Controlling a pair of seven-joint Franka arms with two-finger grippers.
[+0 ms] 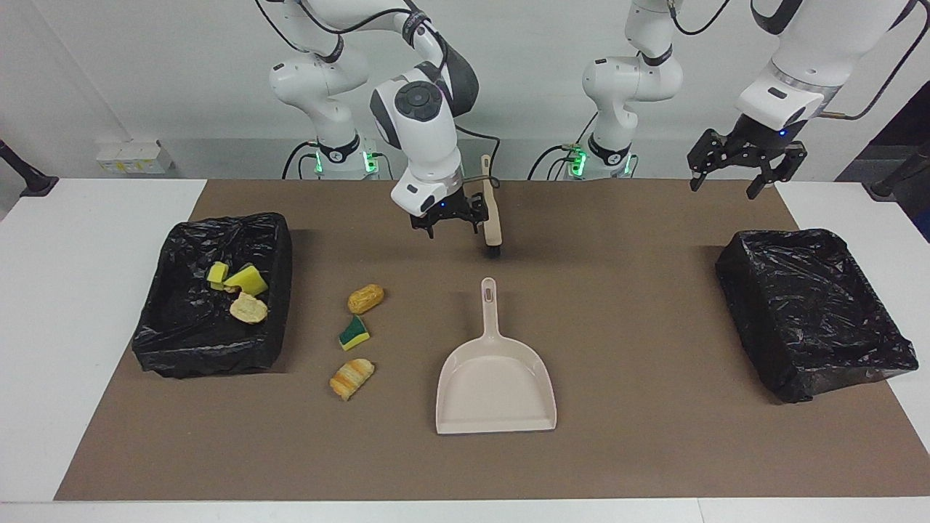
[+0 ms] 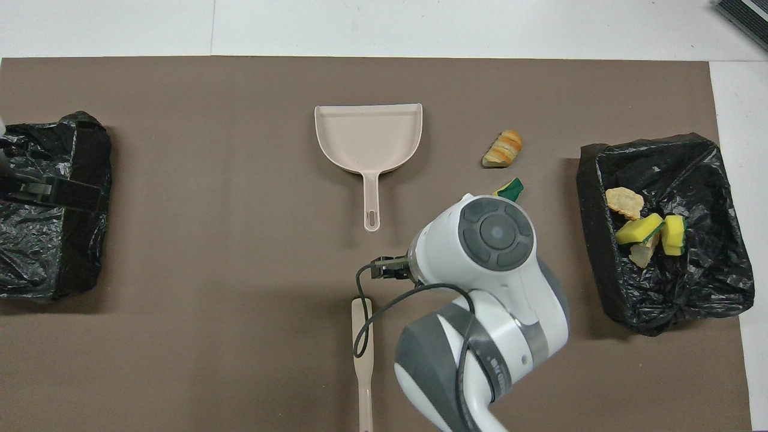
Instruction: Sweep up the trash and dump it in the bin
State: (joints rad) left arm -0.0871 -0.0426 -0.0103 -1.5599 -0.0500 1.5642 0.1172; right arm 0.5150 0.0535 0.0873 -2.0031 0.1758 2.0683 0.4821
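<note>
- Now we see some trash (image 1: 240, 290) lying in the bin (image 1: 276, 240) at the right arm's end.
- Three scraps (image 1: 354, 332) wait on the desk (image 1: 654, 450) beside it.
- Right gripper (image 1: 449, 219) — jaws released — hangs by the brush (image 1: 492, 211); grasping it comes next, we judge.
- Dustpan (image 1: 497, 385) lies untouched.
- Left gripper (image 1: 746, 168) waits, jaws released.

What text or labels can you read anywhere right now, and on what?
Band on the right arm, overhead view: white lettering, partly hidden and too small to read.
Dustpan, brush, both bins: no text visible.
</note>
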